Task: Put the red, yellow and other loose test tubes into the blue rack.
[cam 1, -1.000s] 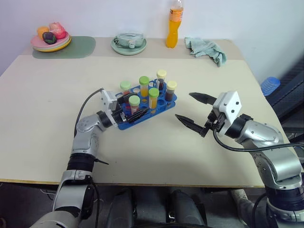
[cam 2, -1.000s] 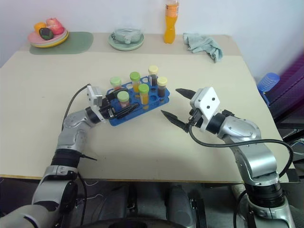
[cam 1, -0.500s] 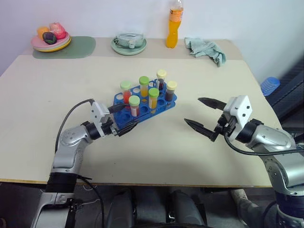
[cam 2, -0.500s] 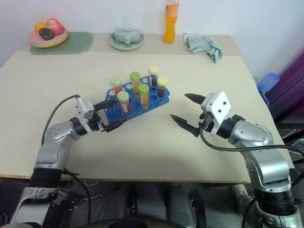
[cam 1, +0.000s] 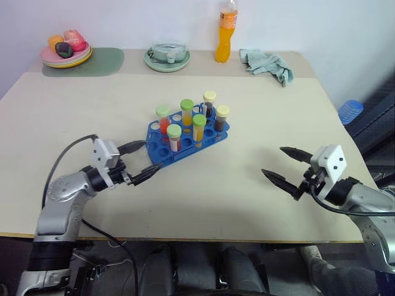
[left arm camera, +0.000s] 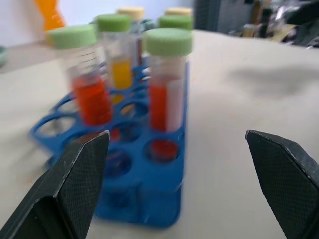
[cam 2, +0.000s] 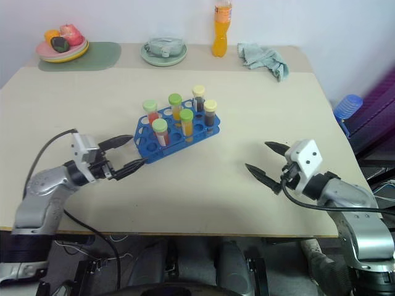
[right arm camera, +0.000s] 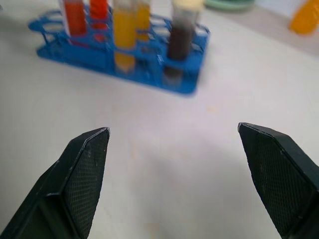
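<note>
At the centre of the head view, a little above the middle, stands the blue rack [cam 1: 187, 137], set at a slant on the tan table [cam 1: 247, 197]. Six capped test tubes [cam 1: 199, 127] sit upright in it: four with green caps, holding red, orange or yellow liquid, and two with pale yellow caps holding dark liquid. Several holes toward the rack's lower-left end are empty. No loose tube lies anywhere on the table that I can make out, so to my eye the filling step is done and both arms are at the stand-off stage.

Just left and below the rack, the left gripper [cam 1: 138, 161] hangs with its two black fingers spread wide and nothing between them; its tips point toward the rack's near corner but do not touch it. Lower right in the frame, well apart from the rack, the right gripper [cam 1: 288, 168] is likewise spread wide and empty, pointing left across bare table.

Along the top edge of the frame sit a plate of fruit [cam 1: 66, 52] at upper left, a green bowl [cam 1: 167, 57], an orange bottle [cam 1: 227, 31] and a crumpled cloth [cam 1: 266, 63].

If any tube were missing, the next move would call for finding it first; otherwise the call is simply to keep both pincers clear of the rack so nothing gets tipped
</note>
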Tool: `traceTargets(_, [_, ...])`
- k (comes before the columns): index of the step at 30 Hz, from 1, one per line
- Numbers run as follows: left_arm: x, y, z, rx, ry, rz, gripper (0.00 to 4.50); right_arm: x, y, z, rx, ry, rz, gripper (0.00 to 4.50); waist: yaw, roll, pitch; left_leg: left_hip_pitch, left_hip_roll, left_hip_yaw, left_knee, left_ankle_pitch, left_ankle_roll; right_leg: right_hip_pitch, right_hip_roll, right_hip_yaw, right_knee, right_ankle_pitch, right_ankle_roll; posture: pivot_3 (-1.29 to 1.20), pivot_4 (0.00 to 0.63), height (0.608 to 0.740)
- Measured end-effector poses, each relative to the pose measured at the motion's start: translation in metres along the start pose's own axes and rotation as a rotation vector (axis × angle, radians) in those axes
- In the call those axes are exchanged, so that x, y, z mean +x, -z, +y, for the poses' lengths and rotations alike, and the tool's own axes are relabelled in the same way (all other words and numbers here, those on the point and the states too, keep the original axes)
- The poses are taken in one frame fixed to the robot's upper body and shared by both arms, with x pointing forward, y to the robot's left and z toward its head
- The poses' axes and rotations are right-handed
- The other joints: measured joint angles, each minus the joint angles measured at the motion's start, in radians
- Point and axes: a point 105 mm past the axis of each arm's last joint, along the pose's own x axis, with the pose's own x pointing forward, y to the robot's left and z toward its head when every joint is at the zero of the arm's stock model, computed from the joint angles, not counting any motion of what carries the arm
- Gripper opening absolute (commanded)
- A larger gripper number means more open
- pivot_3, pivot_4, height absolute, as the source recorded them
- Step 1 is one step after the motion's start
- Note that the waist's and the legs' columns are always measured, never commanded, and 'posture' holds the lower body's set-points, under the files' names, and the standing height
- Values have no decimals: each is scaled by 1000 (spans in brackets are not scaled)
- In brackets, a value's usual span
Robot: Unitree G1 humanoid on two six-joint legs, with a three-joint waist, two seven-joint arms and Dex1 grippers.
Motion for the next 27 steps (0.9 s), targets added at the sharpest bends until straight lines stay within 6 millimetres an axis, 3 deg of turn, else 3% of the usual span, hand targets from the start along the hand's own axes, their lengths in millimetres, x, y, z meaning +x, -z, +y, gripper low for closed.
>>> traceTargets(7, [-7,-2,-11,-52,1,8,4465,-19,11,-11,-4,26,22,4224,0,0,0,0,0,0,0,0,0,1,0,0,-1,0,0,0,150,740])
traceTargets(15, [-13,-2,-17,-81,1,17,4465,-24,17,-19,12,51,27,4224,0,0,0,1,0,0,0,0,0,1,0,0,-1,0,0,0,150,740])
traceTargets(27, [-12,-5,-20,-79,-13,19,4465,-26,2,-36,60,121,-52,4224,1,0,0,1,0,0,0,0,0,1,0,0,-1,0,0,0,150,740])
